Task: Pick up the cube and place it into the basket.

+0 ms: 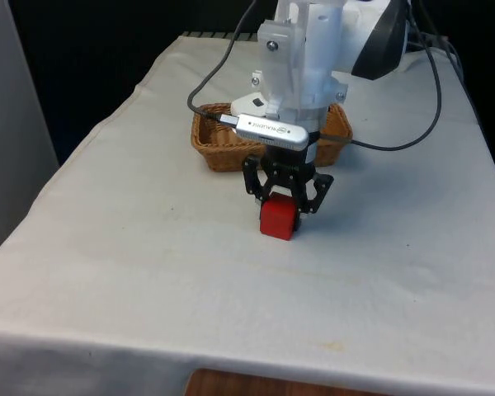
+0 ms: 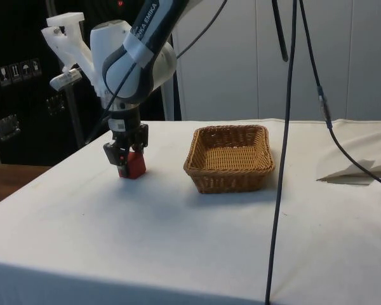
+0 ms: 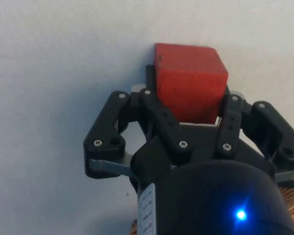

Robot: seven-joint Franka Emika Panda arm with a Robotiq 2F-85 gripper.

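Cube (image 1: 278,219): red, matte, sharp-edged, with small dark scuffs along one edge in the wrist view (image 3: 190,81). It sits on the cloth (image 1: 148,272) in front of the basket (image 1: 219,148), near it but apart. In the side view the cube (image 2: 135,165) lies clear of the basket (image 2: 230,159), with bare cloth between them.

Basket: woven wicker, light brown, rectangular with rounded corners and flared walls. Nothing shows inside it in the side view.

Gripper (image 1: 285,202): black, two-fingered, pointing straight down over the cube. The fingers (image 3: 157,110) stand on opposite faces of the cube and look closed against it; the cube's underside seems to rest on the cloth. In the side view the gripper (image 2: 124,159) meets the cube at its upper part.

Arm (image 2: 136,57): white, coming down from above and behind; the last links stand nearly upright over the cube. A dark cable (image 1: 210,74) loops from the wrist.

Surface: white cloth, slightly creased, covering the table (image 1: 247,386), whose wood edge shows at the near side.

Room: black curtains (image 1: 91,58) behind in the front view; dark cabinets (image 2: 19,82) and pale panels (image 2: 241,57) in the side view.
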